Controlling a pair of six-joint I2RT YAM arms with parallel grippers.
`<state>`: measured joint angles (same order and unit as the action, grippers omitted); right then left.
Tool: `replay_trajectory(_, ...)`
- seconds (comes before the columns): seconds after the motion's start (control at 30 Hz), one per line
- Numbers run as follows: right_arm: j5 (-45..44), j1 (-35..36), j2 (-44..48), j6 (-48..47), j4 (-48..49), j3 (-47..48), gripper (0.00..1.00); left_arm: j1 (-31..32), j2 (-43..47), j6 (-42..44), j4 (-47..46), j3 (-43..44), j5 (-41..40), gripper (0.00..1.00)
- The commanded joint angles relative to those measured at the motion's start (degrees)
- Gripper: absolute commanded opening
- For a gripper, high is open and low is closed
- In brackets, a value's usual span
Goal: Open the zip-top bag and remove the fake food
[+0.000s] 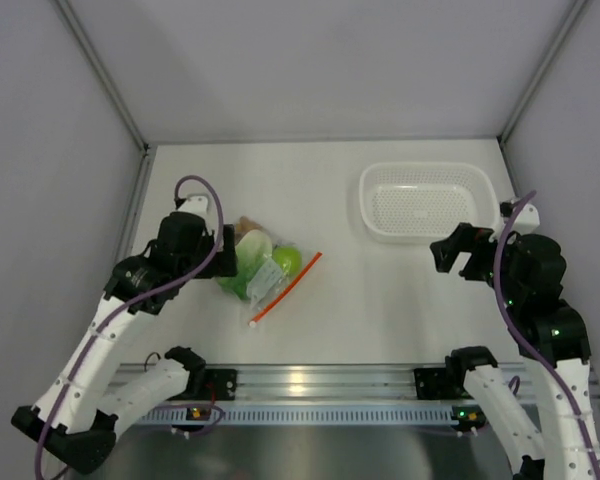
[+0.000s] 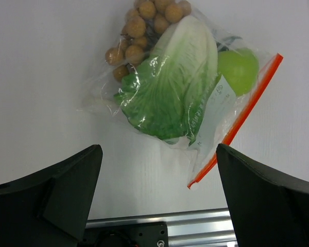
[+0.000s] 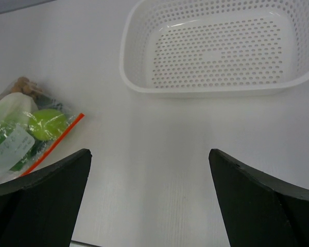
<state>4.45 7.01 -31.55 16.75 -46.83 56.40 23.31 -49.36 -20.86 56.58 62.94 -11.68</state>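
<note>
The left arm reaches from its base at the near left corner of the bench [image 1: 380,300], elbow bent outward toward the left edge and wrist tipped down. The left hand [image 2: 158,149] hangs above the bench with its 2 fingers [image 2: 67,190] spread wide and nothing between them. The zip-top bag [image 2: 180,87] lies flat on the left half of the bench, just beyond that hand's fingertips and apart from them, roughly midway between the near and far edges. The right arm rises from the near right corner and folds back over the right edge. The right hand [image 3: 149,152] is raised, its fingers also wide apart and holding nothing. It points toward the middle of the bench, well apart from the bag. A white perforated basket [image 3: 206,90] sits near the far right corner, just beyond the right hand. The bag is clear and crinkled, with an orange-red zip strip [image 2: 242,116] running straight along the side facing the right edge. Through the plastic show 3 items: the green-and-white lettuce [image 2: 175,87] in the middle, the lime-green fruit [image 2: 239,69] against the strip, and the brown cluster of balls [image 2: 141,31] at the far end. A white label [image 2: 216,110] lies beside the lettuce.
</note>
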Motion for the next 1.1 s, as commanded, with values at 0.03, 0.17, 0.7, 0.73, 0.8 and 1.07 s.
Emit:
replay_trajectory(0.03,3.02,0.29,0.09,1.18,3.24,-0.77,0.99,8.93,-1.96,-1.36,-2.00,-0.44,-10.27,0.98)
replay_trajectory(0.17,2.94,0.29,0.35,0.91,3.06,-0.85,0.99,18.14,-4.76,-4.62,-2.00,-2.38,-16.69,0.99)
replay_trajectory(0.7,1.53,0.29,1.49,-0.67,1.57,-0.86,0.99,42.78,-29.46,-15.25,-1.82,-1.50,-35.24,0.99)
replay_trajectory(0.73,1.53,0.20,1.40,-0.67,1.65,-0.85,0.99,44.09,-32.08,-15.87,-1.82,-1.50,-35.86,0.98)
replay_trajectory(0.8,1.53,0.29,1.32,-0.76,1.57,-0.85,0.99,45.50,-34.47,-17.71,-1.91,-1.33,-37.26,0.96)
replay_trajectory(1.07,1.88,0.29,1.40,-0.76,1.92,-0.85,0.99,48.50,-46.42,-21.50,-1.91,-1.59,-39.73,0.77)
